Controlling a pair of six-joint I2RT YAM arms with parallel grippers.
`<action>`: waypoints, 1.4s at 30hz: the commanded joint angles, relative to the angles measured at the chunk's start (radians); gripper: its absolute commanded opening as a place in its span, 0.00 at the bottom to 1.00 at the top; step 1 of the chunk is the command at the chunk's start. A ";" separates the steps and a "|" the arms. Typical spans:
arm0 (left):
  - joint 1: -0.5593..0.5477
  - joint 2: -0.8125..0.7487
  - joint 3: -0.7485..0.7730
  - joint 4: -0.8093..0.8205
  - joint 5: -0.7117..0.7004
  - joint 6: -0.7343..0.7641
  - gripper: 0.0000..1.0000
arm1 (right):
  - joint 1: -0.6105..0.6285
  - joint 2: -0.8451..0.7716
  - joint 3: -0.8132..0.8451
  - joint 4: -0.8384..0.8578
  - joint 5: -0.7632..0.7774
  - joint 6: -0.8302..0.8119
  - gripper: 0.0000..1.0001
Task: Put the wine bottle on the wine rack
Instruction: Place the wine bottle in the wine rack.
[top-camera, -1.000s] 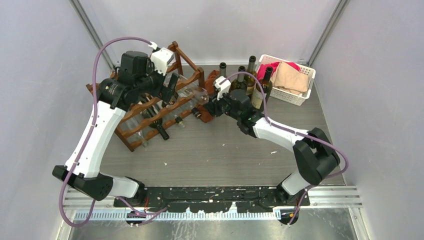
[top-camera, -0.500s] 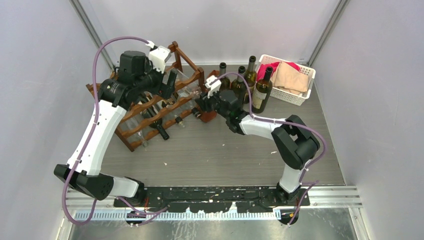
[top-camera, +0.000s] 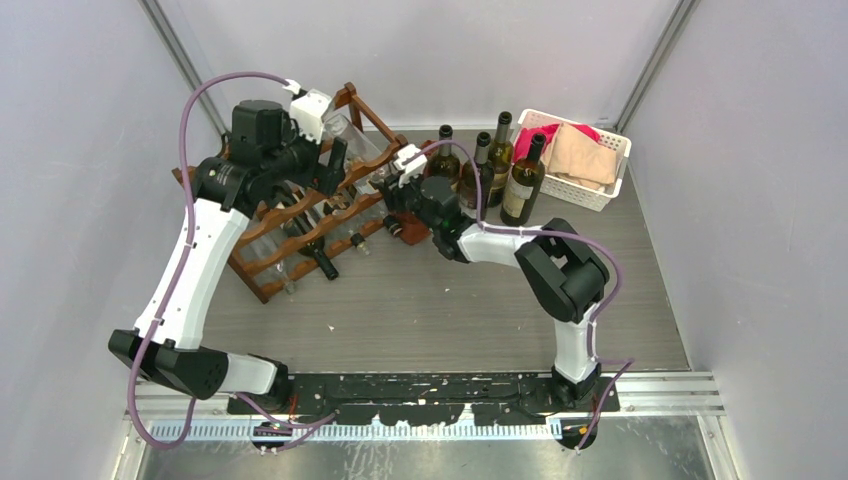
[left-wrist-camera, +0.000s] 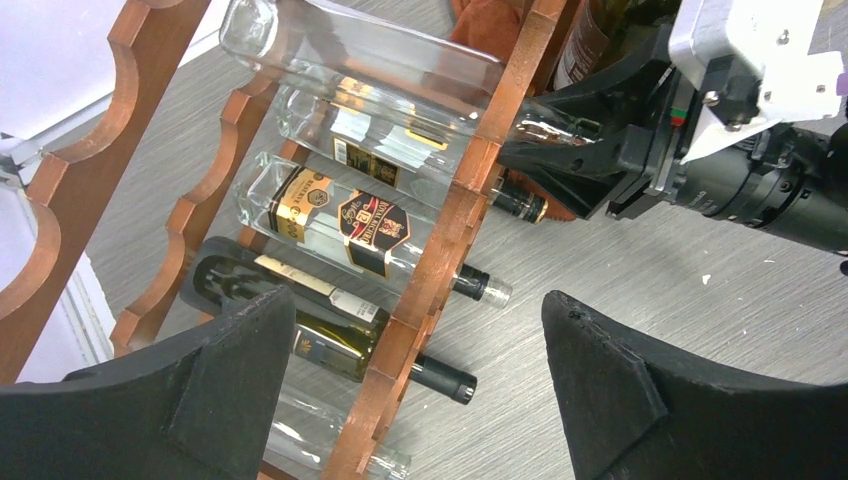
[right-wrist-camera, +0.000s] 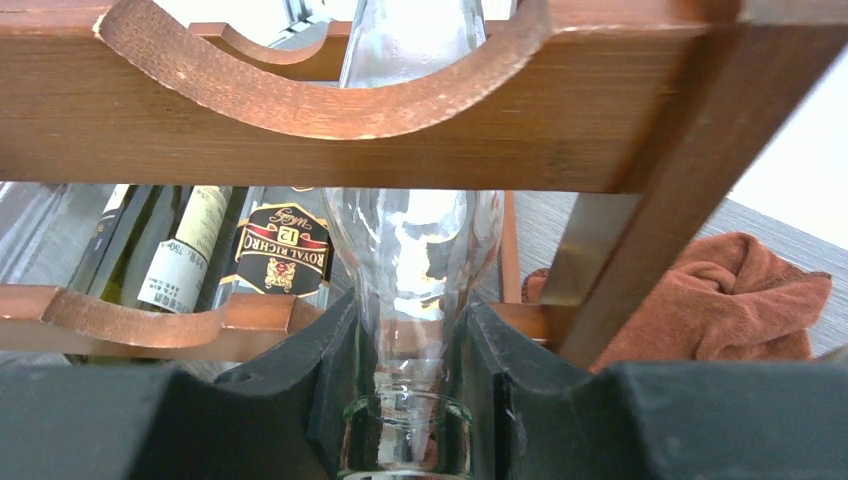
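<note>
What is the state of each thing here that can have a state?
Clear glass bottle: lying across the top tier.
Dark reddish-brown wooden wine rack: upright, partly filled.
Right gripper: shut on that bottle's neck.
Left gripper: open, empty, above rack.
Four dark glass bottles: standing upright.
White plastic basket: holds cloths.
</note>
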 joint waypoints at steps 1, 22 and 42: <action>0.017 -0.005 -0.004 0.060 0.031 -0.003 0.92 | 0.019 0.005 0.094 0.202 0.043 -0.017 0.01; 0.044 -0.028 -0.057 0.095 0.061 -0.002 0.92 | 0.034 0.080 0.154 0.077 0.078 0.030 0.50; 0.050 -0.031 -0.046 0.115 0.070 -0.023 0.92 | 0.021 0.030 0.082 0.106 -0.012 0.013 0.74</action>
